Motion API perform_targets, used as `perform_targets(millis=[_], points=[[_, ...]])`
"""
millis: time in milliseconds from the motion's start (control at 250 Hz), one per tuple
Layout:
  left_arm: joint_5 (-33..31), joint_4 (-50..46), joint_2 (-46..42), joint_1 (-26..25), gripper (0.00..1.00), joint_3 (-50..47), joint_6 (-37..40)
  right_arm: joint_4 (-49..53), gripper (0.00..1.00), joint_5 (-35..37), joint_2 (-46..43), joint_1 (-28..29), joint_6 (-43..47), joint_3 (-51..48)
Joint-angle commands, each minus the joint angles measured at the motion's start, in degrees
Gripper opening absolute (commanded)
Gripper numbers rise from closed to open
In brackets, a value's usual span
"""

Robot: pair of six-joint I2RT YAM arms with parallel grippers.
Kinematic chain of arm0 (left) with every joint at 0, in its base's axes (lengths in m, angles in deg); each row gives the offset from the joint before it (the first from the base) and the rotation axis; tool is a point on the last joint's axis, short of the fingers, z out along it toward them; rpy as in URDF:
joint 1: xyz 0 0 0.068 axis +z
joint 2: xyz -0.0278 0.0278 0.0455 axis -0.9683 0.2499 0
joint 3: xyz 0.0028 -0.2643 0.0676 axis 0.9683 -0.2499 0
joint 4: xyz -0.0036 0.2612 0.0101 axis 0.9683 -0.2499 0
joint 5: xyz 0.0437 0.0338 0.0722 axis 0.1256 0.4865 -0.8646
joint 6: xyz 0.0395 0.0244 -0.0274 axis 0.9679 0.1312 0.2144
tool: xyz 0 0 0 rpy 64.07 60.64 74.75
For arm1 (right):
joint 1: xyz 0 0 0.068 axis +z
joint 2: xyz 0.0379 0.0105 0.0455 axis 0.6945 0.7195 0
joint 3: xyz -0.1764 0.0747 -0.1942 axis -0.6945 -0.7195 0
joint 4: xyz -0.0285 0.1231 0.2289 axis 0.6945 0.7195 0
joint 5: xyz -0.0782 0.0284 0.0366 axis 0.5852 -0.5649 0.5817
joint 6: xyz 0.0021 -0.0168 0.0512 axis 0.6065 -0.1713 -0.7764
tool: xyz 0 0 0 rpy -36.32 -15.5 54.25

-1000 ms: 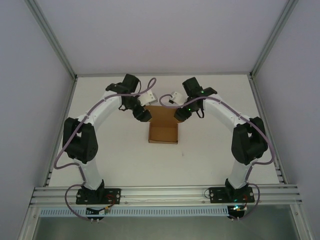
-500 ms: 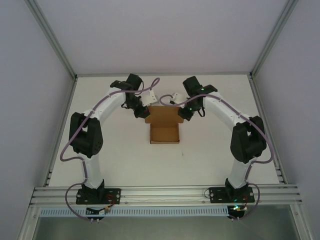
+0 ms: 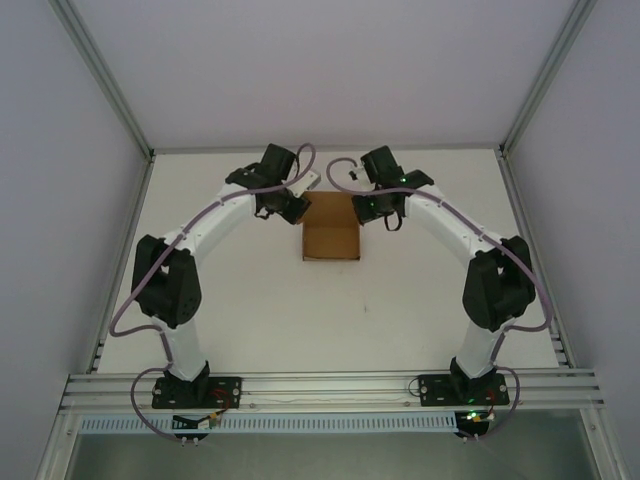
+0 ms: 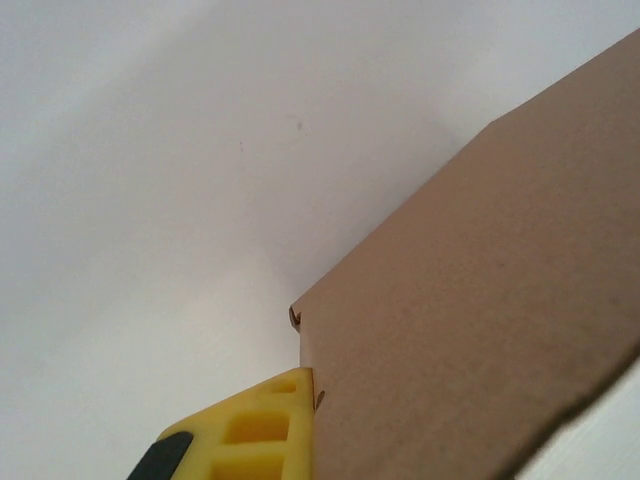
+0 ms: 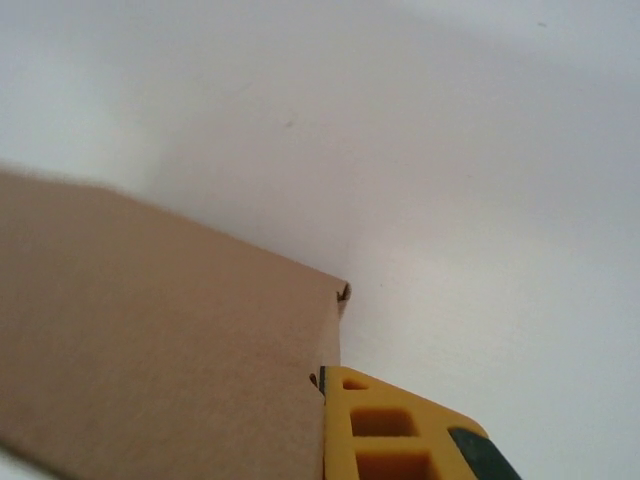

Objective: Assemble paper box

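The paper box (image 3: pixel 332 235) is plain brown cardboard lying on the white table between the two arms, far of centre. My left gripper (image 3: pixel 298 207) is at its far-left corner and my right gripper (image 3: pixel 361 208) at its far-right corner. In the left wrist view a brown panel (image 4: pixel 480 310) rises to the right of my yellow finger (image 4: pixel 265 425), its edge pressed against the pad. In the right wrist view the panel (image 5: pixel 160 340) stands left of the yellow finger (image 5: pixel 385 430). Each gripper is shut on the cardboard; the second finger is hidden behind it.
The white table (image 3: pixel 230 320) is bounded by white walls with aluminium frame posts (image 3: pixel 105 75) at the back corners. An aluminium rail (image 3: pixel 330 385) carrying both arm bases runs along the near edge. Purple cables loop along each arm.
Both grippers went from open to shut on the box's far corners. Both wrists swung toward the far edge and the cardboard shifted away from the bases with them.
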Motion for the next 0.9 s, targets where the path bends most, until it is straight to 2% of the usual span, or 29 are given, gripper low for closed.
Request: perform_targets(millis=[0,136,303,559,751,898], points=[[-6.0,7.1,-3.7,-1.0,0.00,-4.1,-17.9,-6.5,0.05,5.2,-1.3,0.0,-22.9,-1.5],[-8.3,10.8,-2.8,-1.1,0.00,-4.8,-31.1,-8.4,0.04,7.0,0.3,2.7,-26.9,-0.9],[-7.3,15.3,-1.0,-1.1,0.00,-4.6,-39.0,-8.6,0.03,6.9,1.8,3.8,-28.8,-1.2],[-6.1,18.1,2.0,-2.7,0.00,-5.5,-38.4,-9.9,0.04,9.7,1.4,4.4,-29.3,-5.2],[-6.1,20.1,2.5,-4.0,0.00,-10.0,-36.7,-11.2,0.03,10.4,1.7,4.7,-30.0,-9.5],[-7.0,20.1,1.7,-4.9,0.00,-14.0,-35.1,-12.4,0.03,14.5,0.2,6.2,-28.4,-13.5]])
